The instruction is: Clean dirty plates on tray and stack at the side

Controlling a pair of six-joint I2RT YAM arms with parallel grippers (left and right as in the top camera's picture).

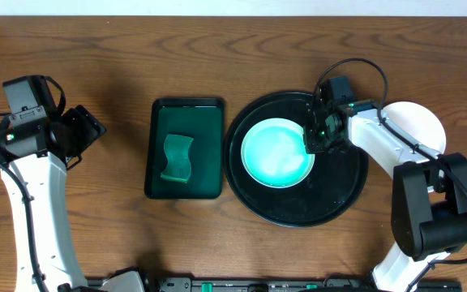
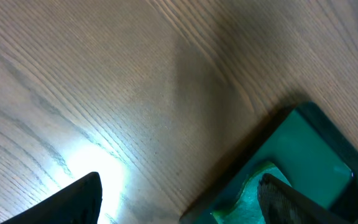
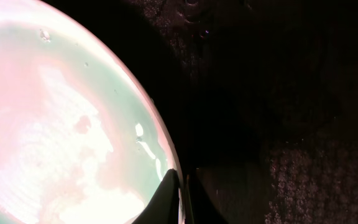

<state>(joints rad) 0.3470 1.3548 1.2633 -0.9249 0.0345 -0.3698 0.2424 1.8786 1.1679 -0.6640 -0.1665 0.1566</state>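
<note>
A pale-mint plate (image 1: 274, 152) lies left of centre on the round black tray (image 1: 339, 195). My right gripper (image 1: 313, 139) is at the plate's right rim, its fingers pinched on the rim. In the right wrist view the plate (image 3: 55, 124) fills the left, wet and glossy, with the tray (image 3: 278, 93) dark to the right; the fingers (image 3: 180, 186) close on the plate's edge. A white plate (image 1: 420, 122) lies on the table right of the tray, partly under the right arm. My left gripper (image 1: 87, 130) is open and empty over bare wood (image 2: 179, 199).
A small rectangular dark green tray (image 1: 186, 108) holding a green sponge (image 1: 177, 158) stands left of the black tray. Both show in the left wrist view at the lower right, the tray (image 2: 309, 149) and the sponge (image 2: 253, 193).
</note>
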